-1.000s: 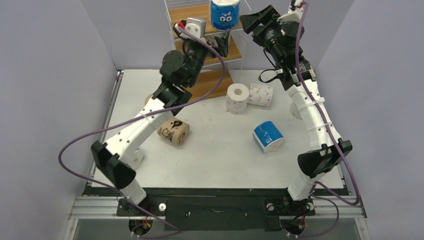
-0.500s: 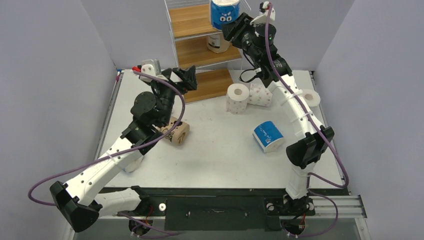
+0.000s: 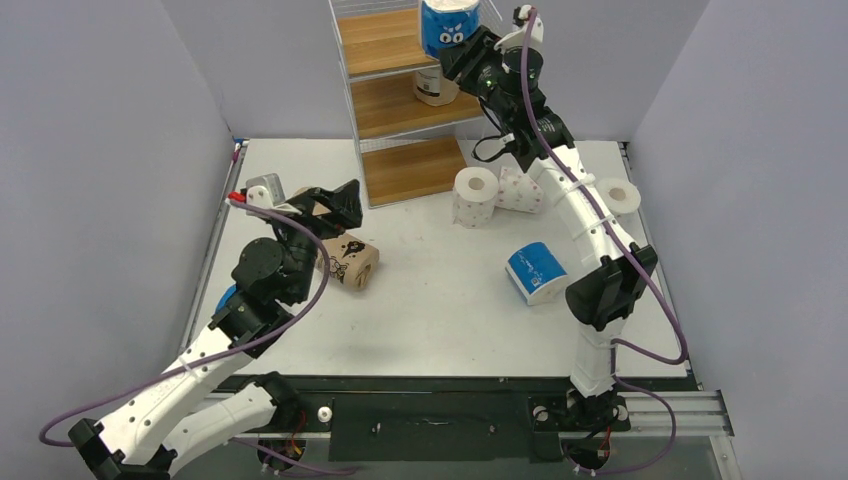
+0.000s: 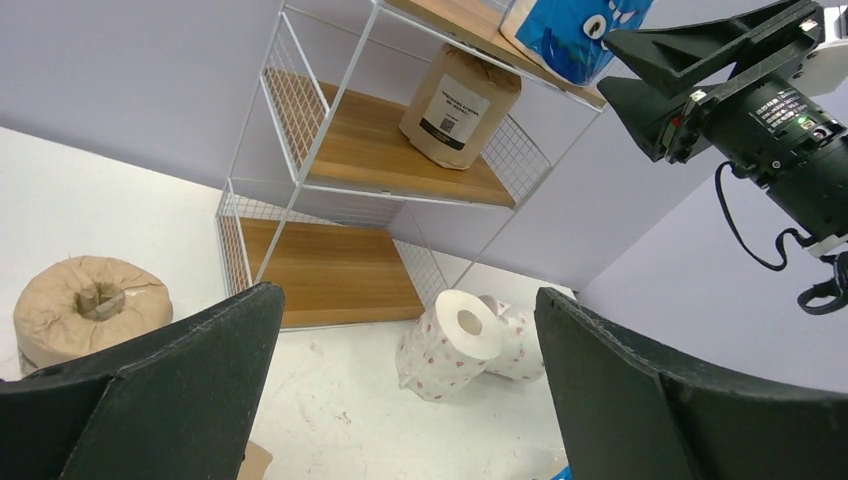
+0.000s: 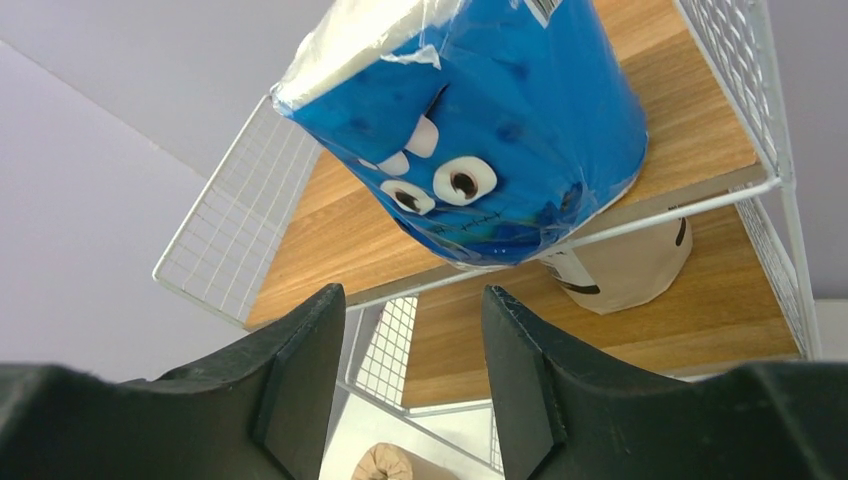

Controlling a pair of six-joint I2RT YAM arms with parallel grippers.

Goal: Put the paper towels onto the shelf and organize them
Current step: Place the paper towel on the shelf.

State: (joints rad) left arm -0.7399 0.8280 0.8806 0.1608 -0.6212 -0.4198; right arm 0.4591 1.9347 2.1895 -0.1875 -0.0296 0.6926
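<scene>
The right gripper (image 5: 412,292) reaches up to the top board of the shelf (image 3: 385,100), its jaws about half apart with nothing between them; the cartoon-faced blue roll (image 5: 470,130) stands just beyond the fingertips at the board's front corner, its base close to the wire edge; whether a finger touches it I cannot tell. My reading is that the roll is set down and the gripper is either letting go or about to nudge it inward, since so near the rim it could tip off.

One board below stands a labelled tan roll (image 4: 460,105), upright and toward the right, which leaves room beside it for its fellows; the bottom board is bare.

The left gripper (image 3: 335,208) hangs well above the table (image 3: 440,330), jaws spread wide and empty, pointed toward the shelf; beneath it lies a tan roll on its side (image 3: 348,262), with an upright tan roll (image 4: 90,305) close by, so one of these looks the likely next pick.

Near the foot of the shelf two white pink-printed rolls (image 4: 455,340) touch each other; a third white roll (image 3: 620,195) sits behind the right arm; a second blue roll (image 3: 537,272) lies well apart at mid-table; a patch of blue (image 3: 225,298) shows under the left arm, too hidden to name.
</scene>
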